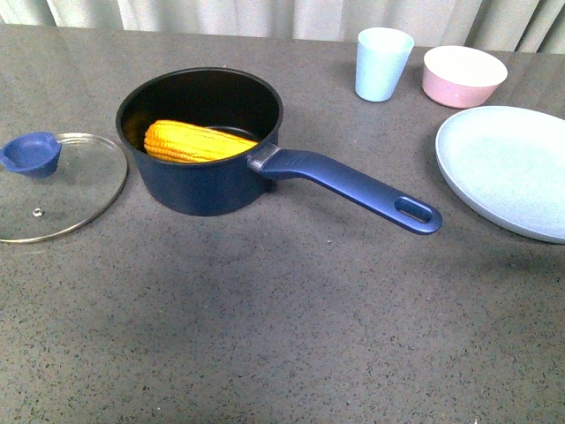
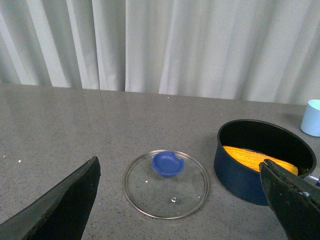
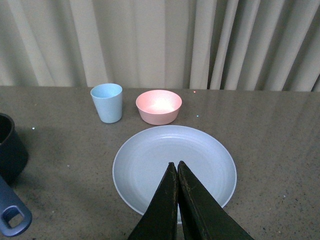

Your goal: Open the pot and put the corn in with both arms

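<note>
The navy pot (image 1: 199,190) stands uncovered left of centre on the grey table, its long handle (image 1: 353,184) pointing to the right. The yellow corn (image 1: 194,143) lies inside it, leaning against the wall. The glass lid (image 1: 66,190) with its blue knob (image 1: 33,152) lies flat on the table to the pot's left. Neither arm shows in the front view. My left gripper (image 2: 180,161) hangs open above the lid (image 2: 165,192), with the pot (image 2: 240,175) beside it and nothing between its fingers. My right gripper (image 3: 175,163) is shut and empty over the pale blue plate (image 3: 150,165).
A pale blue cup (image 1: 382,64) and a pink bowl (image 1: 463,75) stand at the back right. The pale blue plate (image 1: 512,168) lies at the right edge, just past the handle's end. A curtain hangs behind the table.
</note>
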Tool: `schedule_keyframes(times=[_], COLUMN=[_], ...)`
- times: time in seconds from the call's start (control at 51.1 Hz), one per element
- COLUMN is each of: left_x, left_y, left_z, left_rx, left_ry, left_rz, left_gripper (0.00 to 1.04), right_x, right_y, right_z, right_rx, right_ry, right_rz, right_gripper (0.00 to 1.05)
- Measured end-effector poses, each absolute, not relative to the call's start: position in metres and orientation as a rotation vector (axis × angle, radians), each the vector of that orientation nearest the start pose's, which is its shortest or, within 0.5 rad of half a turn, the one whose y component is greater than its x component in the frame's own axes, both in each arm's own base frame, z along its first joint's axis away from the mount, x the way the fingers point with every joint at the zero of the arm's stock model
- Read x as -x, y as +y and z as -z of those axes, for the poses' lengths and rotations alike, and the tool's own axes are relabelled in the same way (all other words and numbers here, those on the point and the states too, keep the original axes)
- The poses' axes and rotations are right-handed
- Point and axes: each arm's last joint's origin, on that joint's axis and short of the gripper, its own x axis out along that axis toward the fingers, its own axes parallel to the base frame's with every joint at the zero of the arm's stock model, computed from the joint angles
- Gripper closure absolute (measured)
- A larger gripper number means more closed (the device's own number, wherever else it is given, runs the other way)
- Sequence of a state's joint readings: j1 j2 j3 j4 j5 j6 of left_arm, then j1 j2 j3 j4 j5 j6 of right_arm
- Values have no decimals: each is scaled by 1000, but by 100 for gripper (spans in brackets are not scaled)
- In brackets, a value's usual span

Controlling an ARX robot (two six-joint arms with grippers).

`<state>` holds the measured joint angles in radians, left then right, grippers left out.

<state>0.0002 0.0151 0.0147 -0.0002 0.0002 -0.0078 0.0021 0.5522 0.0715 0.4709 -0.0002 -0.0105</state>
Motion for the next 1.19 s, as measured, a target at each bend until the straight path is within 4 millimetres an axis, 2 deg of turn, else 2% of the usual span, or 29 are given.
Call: schedule_keyframes(times=[0.333, 1.096, 1.193], left_x=[-98, -98, -98], left_y=[0, 0, 0], left_z=[-167, -167, -167], left_rx=[8, 8, 8], left_ry=[1, 1, 1], left_rz=[0, 0, 0], left_gripper=[9, 9, 9], right_x=[-125, -108, -99], right_y=[0, 0, 0], right_z=[-172, -174, -170], right_rx=[11, 10, 10], right_ry=[-6, -25, 1], right_rz=[-2, -2, -2], right_gripper=[103, 103, 103])
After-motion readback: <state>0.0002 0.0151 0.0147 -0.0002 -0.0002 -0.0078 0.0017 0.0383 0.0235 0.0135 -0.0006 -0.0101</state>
